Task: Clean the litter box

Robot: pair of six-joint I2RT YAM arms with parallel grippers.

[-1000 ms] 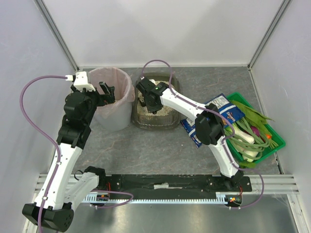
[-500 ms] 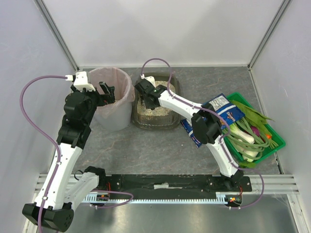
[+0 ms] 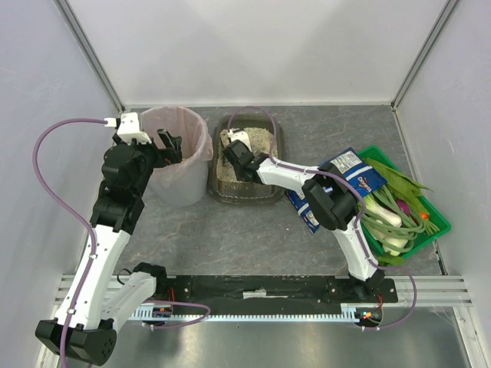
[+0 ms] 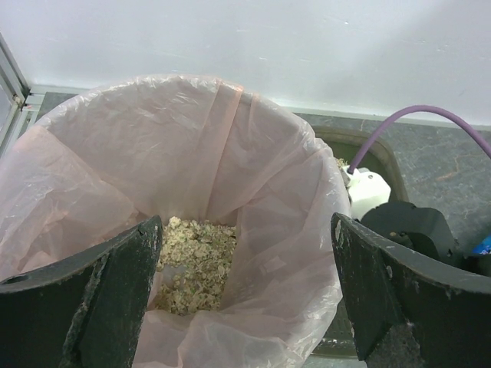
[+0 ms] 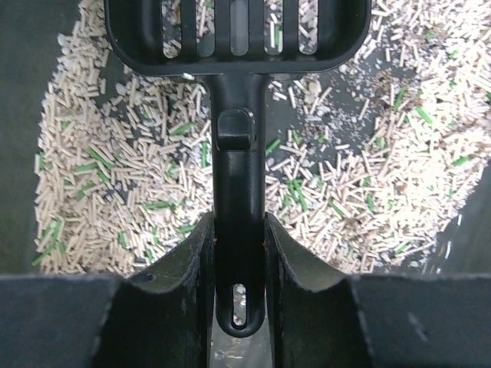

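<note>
The litter box point(image 3: 247, 198) is a dark tray of pale granules point(image 5: 100, 192) with green bits, standing at the back middle of the table. My right gripper point(image 3: 236, 153) hangs over its left half, shut on the handle of a black slotted scoop point(image 5: 238, 146). The scoop's head point(image 5: 238, 34) sits low over the granules, and a bare patch of tray floor shows beside the handle. My left gripper point(image 4: 242, 226) is open and holds nothing, its fingers point(image 4: 126, 276) spread above the pink-lined bin point(image 3: 184, 157). Some litter point(image 4: 196, 261) lies at the bottom of that bin.
A green crate of vegetables point(image 3: 399, 203) stands at the right. A blue packet point(image 3: 345, 178) lies between it and the litter box, partly under the right arm. The bin touches the litter box's left side. White walls close in the back and both sides.
The right wrist has shifted with the scoop a little to the right and dipped lower. The left arm has not moved.
</note>
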